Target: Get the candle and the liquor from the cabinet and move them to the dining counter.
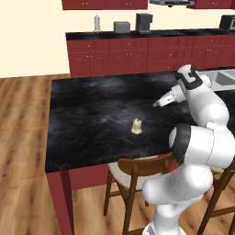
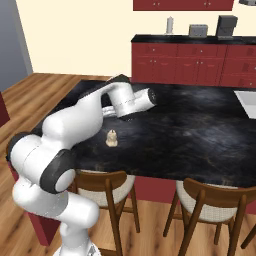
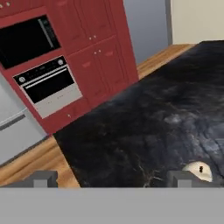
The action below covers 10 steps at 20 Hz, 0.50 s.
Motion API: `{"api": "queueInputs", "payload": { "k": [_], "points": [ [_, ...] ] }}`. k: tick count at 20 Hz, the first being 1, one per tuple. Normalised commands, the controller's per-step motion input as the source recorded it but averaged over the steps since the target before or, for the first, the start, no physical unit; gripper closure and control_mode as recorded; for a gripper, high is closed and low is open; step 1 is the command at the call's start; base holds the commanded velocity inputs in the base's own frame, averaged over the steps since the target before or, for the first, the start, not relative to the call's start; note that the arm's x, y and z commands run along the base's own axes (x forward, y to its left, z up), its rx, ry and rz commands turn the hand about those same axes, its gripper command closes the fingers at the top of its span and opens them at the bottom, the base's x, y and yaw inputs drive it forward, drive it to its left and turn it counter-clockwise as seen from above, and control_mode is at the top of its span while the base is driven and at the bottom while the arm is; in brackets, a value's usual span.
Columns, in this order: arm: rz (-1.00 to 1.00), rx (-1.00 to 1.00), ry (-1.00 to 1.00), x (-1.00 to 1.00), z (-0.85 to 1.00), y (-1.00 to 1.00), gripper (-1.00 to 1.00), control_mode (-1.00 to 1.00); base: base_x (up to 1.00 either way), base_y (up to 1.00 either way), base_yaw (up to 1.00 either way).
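Observation:
The candle (image 1: 137,126) (image 2: 112,138), a small cream lumpy wax figure, stands upright on the black marbled dining counter (image 1: 87,110) (image 2: 190,130) near its front edge. My gripper (image 1: 157,104) hangs a little above the counter, behind and to the right of the candle and not touching it. In the hand view the gripper (image 3: 113,179) is open, its fingertips (image 3: 43,178) wide apart with nothing between them. There the candle (image 3: 199,170) peeks out just past the right tip, on the dining counter (image 3: 148,122). The liquor is out of view.
Wooden stools (image 1: 137,170) (image 2: 106,184) (image 2: 216,199) are tucked under the island's near side. A sink (image 1: 223,77) (image 2: 247,102) is set in its right end. A back counter (image 1: 137,33) carries appliances under red wall cabinets (image 1: 105,3). The hand view shows a built-in oven (image 3: 48,85).

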Motion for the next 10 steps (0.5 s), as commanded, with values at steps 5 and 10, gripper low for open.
{"api": "queueInputs", "payload": {
  "k": [5, 10],
  "points": [
    [-0.41, -0.04, 0.19, -0.94, 0.58, 0.25, -1.0, -1.0, 0.0, 0.0, 0.0],
    [-0.41, -0.09, 0.21, -0.75, 0.55, 0.32, -1.0, -1.0, 0.0, 0.0, 0.0]
  ]
}}
